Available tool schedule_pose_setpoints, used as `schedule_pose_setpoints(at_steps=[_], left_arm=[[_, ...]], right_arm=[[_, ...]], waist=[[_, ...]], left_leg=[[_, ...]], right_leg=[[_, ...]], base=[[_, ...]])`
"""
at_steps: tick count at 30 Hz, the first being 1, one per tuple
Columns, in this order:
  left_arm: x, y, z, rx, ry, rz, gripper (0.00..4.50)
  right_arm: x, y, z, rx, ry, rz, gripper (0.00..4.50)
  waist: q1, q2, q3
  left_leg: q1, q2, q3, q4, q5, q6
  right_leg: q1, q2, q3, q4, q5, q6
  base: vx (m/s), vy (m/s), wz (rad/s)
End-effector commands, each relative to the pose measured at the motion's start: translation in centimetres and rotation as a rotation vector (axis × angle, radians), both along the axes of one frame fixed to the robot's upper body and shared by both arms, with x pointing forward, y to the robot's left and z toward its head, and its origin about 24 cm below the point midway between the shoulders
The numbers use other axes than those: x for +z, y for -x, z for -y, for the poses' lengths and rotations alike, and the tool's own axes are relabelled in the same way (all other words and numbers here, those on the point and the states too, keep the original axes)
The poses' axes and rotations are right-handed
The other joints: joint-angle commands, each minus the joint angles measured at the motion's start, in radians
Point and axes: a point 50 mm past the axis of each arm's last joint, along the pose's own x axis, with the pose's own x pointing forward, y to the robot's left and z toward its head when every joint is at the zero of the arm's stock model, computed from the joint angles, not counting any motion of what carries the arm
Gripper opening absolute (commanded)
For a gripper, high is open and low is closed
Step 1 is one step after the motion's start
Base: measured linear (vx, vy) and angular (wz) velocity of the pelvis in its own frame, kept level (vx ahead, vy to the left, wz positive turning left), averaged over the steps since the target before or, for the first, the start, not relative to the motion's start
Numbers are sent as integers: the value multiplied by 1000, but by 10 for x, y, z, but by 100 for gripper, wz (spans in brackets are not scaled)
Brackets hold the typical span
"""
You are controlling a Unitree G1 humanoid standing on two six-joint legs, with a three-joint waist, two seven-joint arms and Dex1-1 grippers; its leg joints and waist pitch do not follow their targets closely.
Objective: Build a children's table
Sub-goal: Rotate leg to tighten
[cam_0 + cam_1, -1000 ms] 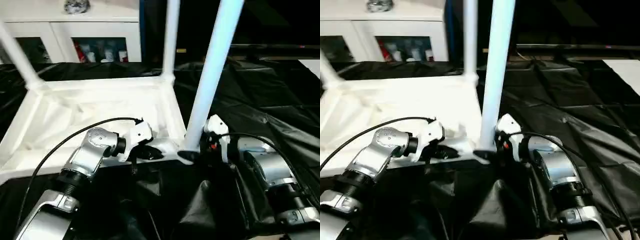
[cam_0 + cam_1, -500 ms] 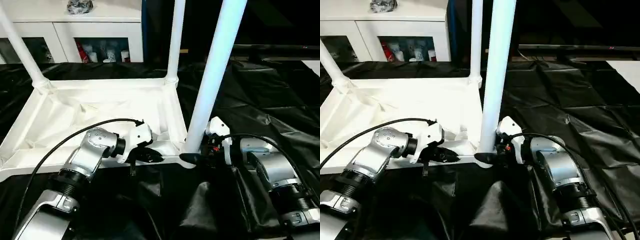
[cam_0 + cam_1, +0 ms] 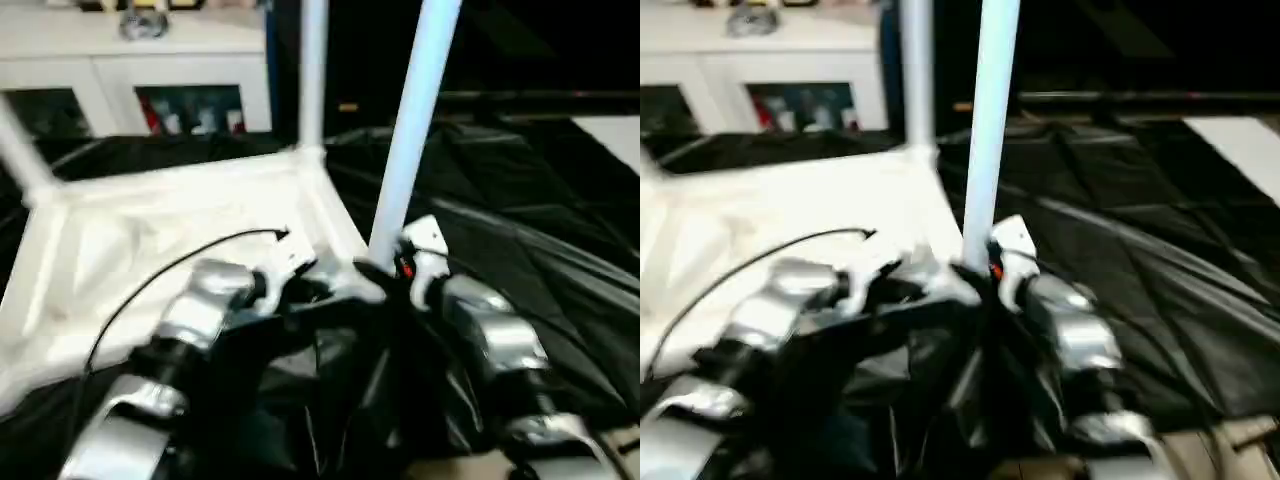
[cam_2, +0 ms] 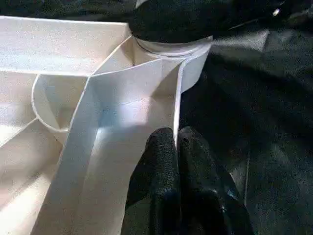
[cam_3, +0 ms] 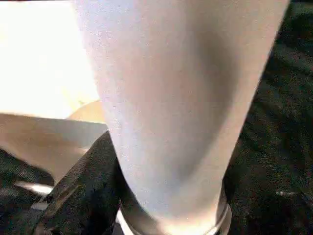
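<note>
The white tabletop (image 3: 150,230) lies upside down on black cloth with its ribbed underside up. Three white legs stand in its corner sockets: a near right one (image 3: 410,130), a far one (image 3: 312,70) and a left one (image 3: 20,150). My left gripper (image 3: 322,285) is shut on the thin rim wall (image 4: 168,107) just beside the near right socket (image 4: 171,49). My right gripper (image 3: 385,268) wraps the base of the near right leg (image 5: 176,98), and one black finger (image 5: 83,191) presses against it.
A white glass-door cabinet (image 3: 150,80) stands behind the table. Crinkled black cloth (image 3: 540,200) covers the work surface to the right and front. A pale patch (image 3: 615,130) shows at the far right edge.
The head camera has swung, so the whole picture has shifted and blurred. Both grippers stay at the same near right corner of the tabletop.
</note>
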Motion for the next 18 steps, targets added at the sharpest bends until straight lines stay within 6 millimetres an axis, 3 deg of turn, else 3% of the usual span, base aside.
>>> schedule_pose_setpoints(at_steps=[1,3,4,6,8,10,11,12,14,16,18], left_arm=[[26,-7,42,-32,94,106,0],[27,-5,43,-55,95,113,0],[26,-4,43,-75,90,119,0],[25,-2,40,-105,74,130,0],[24,1,35,-147,54,137,0],[23,2,32,-166,47,136,0],[20,7,24,-235,18,125,0],[20,9,22,-255,11,123,0],[19,11,18,-285,2,110,0],[19,14,12,-328,-6,94,0],[18,17,6,-375,-22,82,0]], right_arm=[[-15,21,-63,233,-48,-81,285],[-9,19,-66,239,-104,-78,320],[-5,19,-67,256,-137,-78,320],[-3,20,-67,281,-145,-73,357],[-1,21,-65,334,-136,-57,366],[0,23,-63,364,-128,-48,377],[4,30,-57,492,-123,-35,377],[5,32,-54,531,-124,-33,377],[6,37,-49,604,-114,-34,377],[7,44,-40,704,-87,-42,377],[7,49,-30,780,-59,-55,377]], waist=[[-16,9,-44],[-19,6,-43],[-22,10,-42],[-24,13,-42],[-24,10,-42],[-25,10,-45],[-24,11,-46],[-14,7,-50],[-8,2,-53],[3,-3,-52],[17,-6,-55]], left_leg=[[26,32,-31,-80,-543,-2],[31,29,-29,-78,-559,6],[30,31,-30,-79,-558,7],[24,35,-33,-85,-554,4],[25,34,-31,-85,-551,5],[15,36,-31,-88,-528,10],[14,37,-30,-88,-514,10],[9,42,-24,-89,-460,28],[0,41,-17,-86,-389,40],[7,38,-6,-79,-351,55],[9,39,-1,-73,-313,68]], right_leg=[[23,-60,7,-107,-636,-59],[23,-63,-4,-114,-629,-59],[26,-70,-7,-114,-626,-62],[31,-73,-5,-109,-605,-67],[26,-76,3,-107,-588,-81],[33,-80,10,-99,-564,-92],[33,-81,14,-96,-548,-100],[36,-81,27,-85,-470,-128],[40,-79,34,-71,-392,-170],[32,-79,44,-67,-397,-186],[33,-78,50,-60,-389,-195]], base=[[0,0,0],[0,0,0],[0,0,0],[0,0,0],[0,0,0],[0,0,0],[0,0,0],[0,0,0],[0,0,0],[0,0,0],[66,-65,14]])
